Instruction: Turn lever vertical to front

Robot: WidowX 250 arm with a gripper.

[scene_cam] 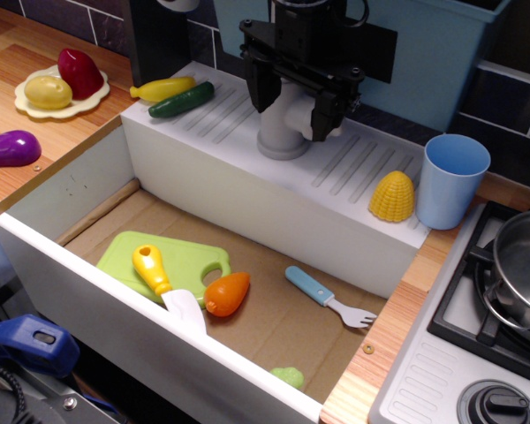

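Observation:
The grey tap column point(281, 141) stands on the white ribbed ledge behind the sink. The light-grey lever point(298, 113) is at the column's right side. My black gripper point(294, 104) comes down from above. Its two fingers stand on either side of the column's top, and the lever is by the right finger. The left finger point(263, 87) is clear of it, and the right finger point(327, 115) seems to touch it. The gripper body hides the top of the column and part of the lever.
A yellow corn point(391, 196) and a blue cup point(453, 179) stand right of the tap; a green cucumber point(181, 100) and a yellow squash point(162, 88) lie to its left. The sink point(88, 190) holds a green cutting board point(190, 256), a yellow-handled utensil point(155, 272), an orange piece point(227, 293) and a blue fork point(329, 298). A pot point(521, 265) sits on the stove.

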